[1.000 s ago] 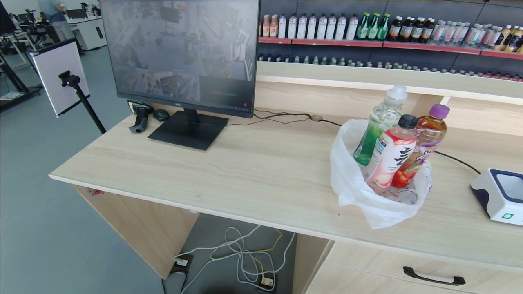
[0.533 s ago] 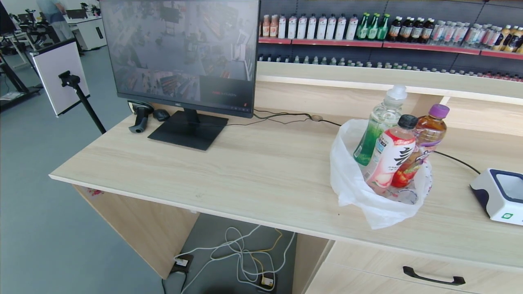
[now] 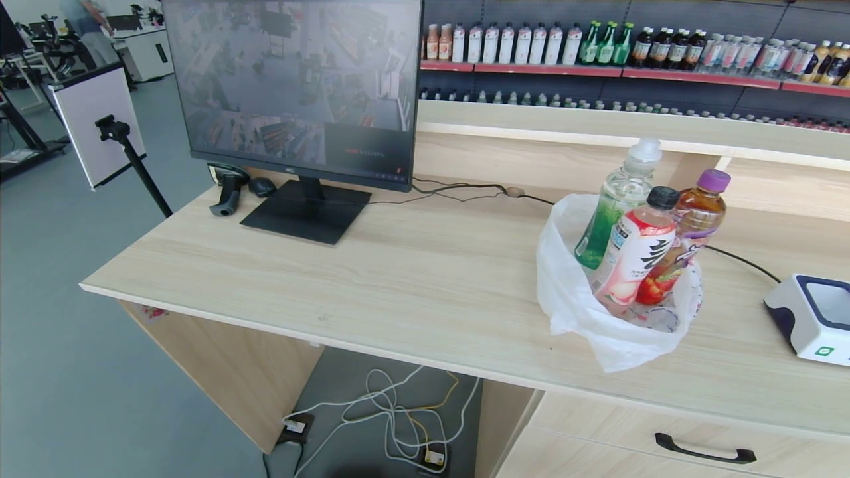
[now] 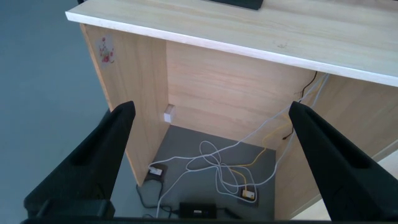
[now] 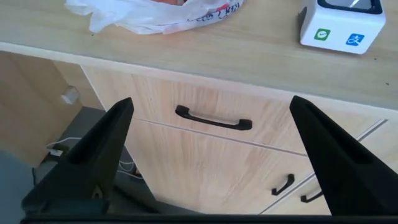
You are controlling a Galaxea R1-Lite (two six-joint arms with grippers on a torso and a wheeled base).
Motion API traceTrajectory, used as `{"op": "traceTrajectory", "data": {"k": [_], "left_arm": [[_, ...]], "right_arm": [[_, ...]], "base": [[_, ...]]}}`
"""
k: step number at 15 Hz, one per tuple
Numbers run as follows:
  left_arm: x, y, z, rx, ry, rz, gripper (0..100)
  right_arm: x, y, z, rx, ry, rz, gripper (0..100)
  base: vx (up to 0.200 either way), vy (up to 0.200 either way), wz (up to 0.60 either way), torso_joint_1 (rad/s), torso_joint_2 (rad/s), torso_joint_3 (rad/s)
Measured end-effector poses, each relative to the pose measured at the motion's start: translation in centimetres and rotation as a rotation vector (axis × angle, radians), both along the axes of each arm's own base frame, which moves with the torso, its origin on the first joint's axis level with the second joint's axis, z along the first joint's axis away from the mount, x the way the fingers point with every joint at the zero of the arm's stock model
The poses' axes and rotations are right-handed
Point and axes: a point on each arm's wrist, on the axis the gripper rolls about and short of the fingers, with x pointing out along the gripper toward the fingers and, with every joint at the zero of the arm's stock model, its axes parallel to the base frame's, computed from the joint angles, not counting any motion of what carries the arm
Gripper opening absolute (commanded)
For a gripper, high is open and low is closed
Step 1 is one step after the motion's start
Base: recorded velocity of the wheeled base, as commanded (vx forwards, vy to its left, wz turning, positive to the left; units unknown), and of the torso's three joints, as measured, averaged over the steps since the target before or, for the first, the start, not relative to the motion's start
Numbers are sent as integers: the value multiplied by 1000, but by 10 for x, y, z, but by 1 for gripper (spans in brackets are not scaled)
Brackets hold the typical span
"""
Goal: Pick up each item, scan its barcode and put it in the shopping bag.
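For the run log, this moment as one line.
shopping bag: three bottles inside | scanner: right of bag | left gripper: open, empty | right gripper: open, empty

Left gripper (image 4: pixel 211 107) with its fingers (image 4: pixel 93 162) spread wide, held clear of the wooden desk (image 4: pixel 261 38) and directed at the open recess beneath the desktop. Between the fingers, beyond the gripper, the back panel (image 4: pixel 230 93) and a tangle of white and yellow cables (image 4: pixel 217 167) on the grey floor (image 4: pixel 37 93) are seen. A side panel (image 4: pixel 134 81) bearing a small sticker (image 4: pixel 104 48) is seen past one fingertip.

Bottles (image 3: pixel 634 259) in bag (image 3: pixel 564 292) — scanner (image 3: pixel 813 317) right
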Motion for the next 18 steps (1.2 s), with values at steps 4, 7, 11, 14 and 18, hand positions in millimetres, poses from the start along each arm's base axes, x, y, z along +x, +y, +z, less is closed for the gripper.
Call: {"op": "traceTrajectory", "data": {"k": [4, 7, 11, 14, 18], "left_arm": [[0, 0, 0, 1, 0, 0, 100], [0, 0, 0, -3, 0, -1, 100], [0, 0, 0, -5, 1, 2, 100], [0, 0, 0, -6, 0, 2, 100], [0, 0, 0, -7, 0, 3, 100]], "right_arm": [[-1, 0, 0, -13, -9, 5, 100], [-1, 0, 0, -12, -10, 5, 100], [-1, 0, 0, -15, -10, 5, 100], [-1, 0, 0, -16, -10, 7, 100], [-1, 0, 0, -8, -10, 7, 100]], "base": [[0, 0, -450, -1, 1, 2], [0, 0, -600, 6, 2, 2], [0, -200, -450, 1, 4, 4], [0, -200, 200, 7, 1, 1], [0, -200, 300, 2, -2, 4]]}}
